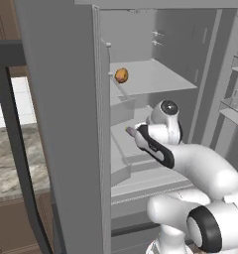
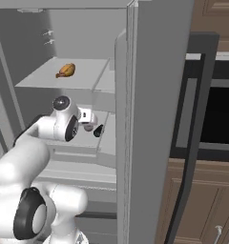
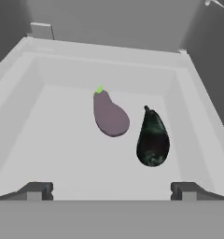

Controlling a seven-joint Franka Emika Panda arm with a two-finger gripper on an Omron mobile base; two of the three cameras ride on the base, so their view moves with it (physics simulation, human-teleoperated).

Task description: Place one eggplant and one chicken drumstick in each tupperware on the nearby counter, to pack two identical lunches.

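Observation:
Two eggplants lie side by side in a pale fridge drawer (image 3: pixel 20 107): a mauve-purple eggplant (image 3: pixel 110 116) and, to its right, a glossy near-black eggplant (image 3: pixel 153 138). My gripper (image 3: pixel 113 191) hangs open above the drawer's near edge, its fingertips (image 3: pixel 39 190) wide apart and nothing between them. From the right base view the gripper (image 2: pixel 93 127) reaches into the fridge below the shelf. A golden-orange chicken drumstick (image 1: pixel 121 75) (image 2: pixel 66 70) rests on that shelf (image 1: pixel 155 79). A strip of the marbled counter (image 1: pixel 12 158) is visible at the left in the left base view. The tupperwares are out of view.
The open fridge door (image 1: pixel 66 124) (image 2: pixel 154 119) stands close beside the arm, with a dark handle bar (image 2: pixel 188 114) on it. A black oven window (image 2: pixel 221 114) and brown cabinets (image 2: pixel 202 200) are at the right. Door shelves (image 1: pixel 235 109) line the other side.

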